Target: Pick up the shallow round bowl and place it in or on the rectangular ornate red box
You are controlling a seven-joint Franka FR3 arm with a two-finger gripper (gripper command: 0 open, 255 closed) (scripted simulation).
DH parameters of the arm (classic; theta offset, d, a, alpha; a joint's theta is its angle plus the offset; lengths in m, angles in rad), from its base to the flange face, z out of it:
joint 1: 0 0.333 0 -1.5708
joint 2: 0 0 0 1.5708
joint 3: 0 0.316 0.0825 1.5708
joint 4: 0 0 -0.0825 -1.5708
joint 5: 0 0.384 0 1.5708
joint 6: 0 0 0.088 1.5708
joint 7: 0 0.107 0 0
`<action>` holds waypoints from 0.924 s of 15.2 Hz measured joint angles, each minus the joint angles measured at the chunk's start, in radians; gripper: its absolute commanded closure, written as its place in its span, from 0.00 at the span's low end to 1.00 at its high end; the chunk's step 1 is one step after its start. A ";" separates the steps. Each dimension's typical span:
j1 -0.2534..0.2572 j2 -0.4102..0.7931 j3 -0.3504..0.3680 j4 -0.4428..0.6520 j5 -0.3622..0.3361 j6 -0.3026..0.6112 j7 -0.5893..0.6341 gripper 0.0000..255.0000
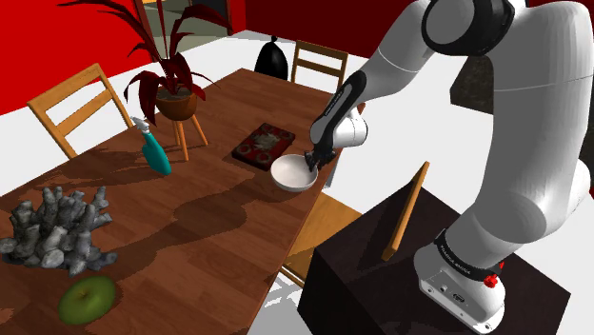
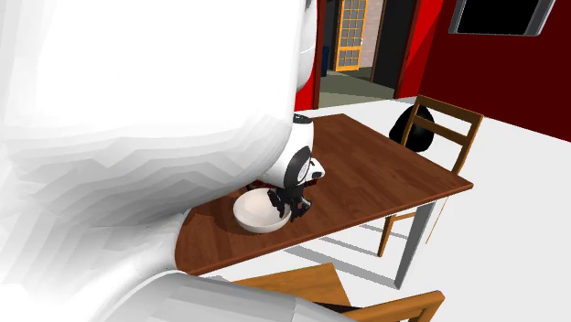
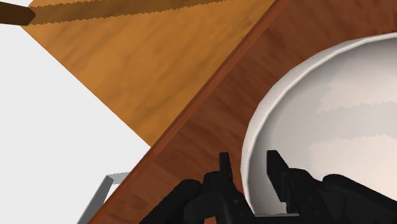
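Shoulder view first: white bowl (image 1: 293,174) a little right of centre, sitting on the wooden table (image 1: 190,228) near its edge. Red box (image 1: 263,145) just up-left of it, flat on the same top. Black gripper (image 1: 315,164) down at the bowl's right-hand rim, reaching in from the upper right. Probably placed there because a shallow bowl offers little but its rim to pinch, and because that side faces the stand.

Wrist view for what that angle hides: one finger (image 3: 224,164) outside the bowl's wall, the other inside, rim between. Jaws narrowly apart, with a sliver of table beside the outer finger, so likely not clamped yet.

Second exterior view, blocked across its left by the white arm (image 2: 110,137), yet adds a low side look: bowl at lower centre, seemingly resting on the table, not raised.
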 measured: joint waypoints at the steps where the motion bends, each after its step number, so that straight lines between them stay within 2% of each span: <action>1: 0.000 0.000 0.000 0.000 0.000 0.000 0.000 1.00; 8: 0.000 -0.001 0.000 0.000 0.000 0.000 0.000 1.00; 14: 0.012 -0.074 -0.016 -0.022 -0.008 -0.052 0.013 1.00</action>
